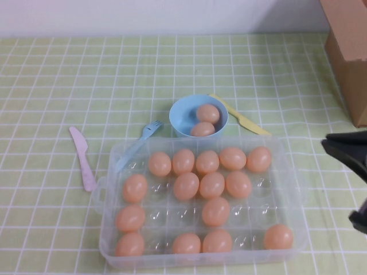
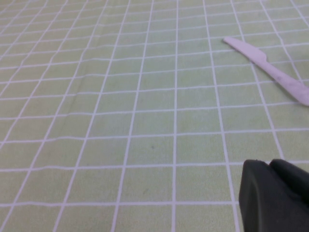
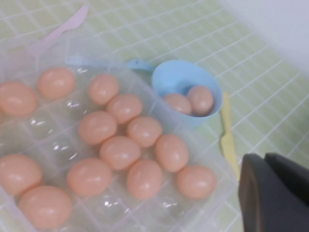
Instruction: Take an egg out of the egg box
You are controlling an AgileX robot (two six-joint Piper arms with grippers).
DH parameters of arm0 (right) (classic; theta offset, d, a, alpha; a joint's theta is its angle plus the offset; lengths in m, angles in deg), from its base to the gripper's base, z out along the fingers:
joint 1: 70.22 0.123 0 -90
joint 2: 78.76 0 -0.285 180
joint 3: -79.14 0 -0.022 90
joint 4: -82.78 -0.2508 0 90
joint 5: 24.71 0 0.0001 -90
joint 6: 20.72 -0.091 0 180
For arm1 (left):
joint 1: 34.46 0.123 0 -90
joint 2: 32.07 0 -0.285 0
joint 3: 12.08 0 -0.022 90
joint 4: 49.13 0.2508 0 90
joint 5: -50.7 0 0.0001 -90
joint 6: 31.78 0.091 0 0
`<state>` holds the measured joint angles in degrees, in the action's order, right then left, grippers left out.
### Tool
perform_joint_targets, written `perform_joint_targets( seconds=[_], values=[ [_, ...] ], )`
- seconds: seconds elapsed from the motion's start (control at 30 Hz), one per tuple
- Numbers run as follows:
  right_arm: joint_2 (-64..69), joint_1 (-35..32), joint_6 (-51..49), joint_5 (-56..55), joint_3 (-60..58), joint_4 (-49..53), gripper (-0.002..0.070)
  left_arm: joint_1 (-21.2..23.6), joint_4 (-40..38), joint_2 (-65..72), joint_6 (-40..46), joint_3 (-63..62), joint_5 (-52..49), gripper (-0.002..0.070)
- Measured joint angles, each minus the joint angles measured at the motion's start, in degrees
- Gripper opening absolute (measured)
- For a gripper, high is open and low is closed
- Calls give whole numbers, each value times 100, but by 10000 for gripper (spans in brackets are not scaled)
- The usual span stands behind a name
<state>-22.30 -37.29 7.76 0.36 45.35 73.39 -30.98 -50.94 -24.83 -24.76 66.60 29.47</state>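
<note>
The clear plastic egg box point(image 1: 198, 260) sits at the table's front centre and holds several peach-orange eggs. The egg point(image 1: 258, 158) at its far right corner is the one closest to my right gripper point(image 1: 338, 150). That gripper hovers just right of the box, shut and empty. In the right wrist view the gripper point(image 3: 263, 162) hangs beside the box point(image 3: 48, 137), near the corner egg point(image 3: 195, 181). My left gripper point(image 2: 268, 165) is out of the high view. It is shut and empty over bare tablecloth, away from the box.
A light-blue bowl point(image 1: 182, 117) holding two eggs stands just behind the box. A blue fork point(image 1: 146, 134) and a pink knife point(image 1: 82, 157) lie at the left, and a yellow knife point(image 1: 243, 119) lies behind the right side. A brown cardboard box point(image 1: 350, 51) stands at the back right.
</note>
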Motion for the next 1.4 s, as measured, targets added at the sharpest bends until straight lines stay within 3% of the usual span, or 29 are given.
perform_joint_targets(
  seconds=[0.33,0.63,0.8,1.17,1.4],
  values=[
    [-1618,-417,-268,-2026,-2218,-90,-17,0,0,0,0,0,0,-4],
    [-3131,-2556,-290,-2184,-3455,-442,-17,0,0,0,0,0,0,-4],
    [-3886,-3373,-295,-2168,-3882,-642,-17,0,0,0,0,0,0,-4],
    [-4215,-3537,-345,-1842,-4343,-1149,-17,0,0,0,0,0,0,-4],
    [-4538,-3537,-2538,-1405,-4492,616,-17,0,0,0,0,0,0,-4]
  ],
)
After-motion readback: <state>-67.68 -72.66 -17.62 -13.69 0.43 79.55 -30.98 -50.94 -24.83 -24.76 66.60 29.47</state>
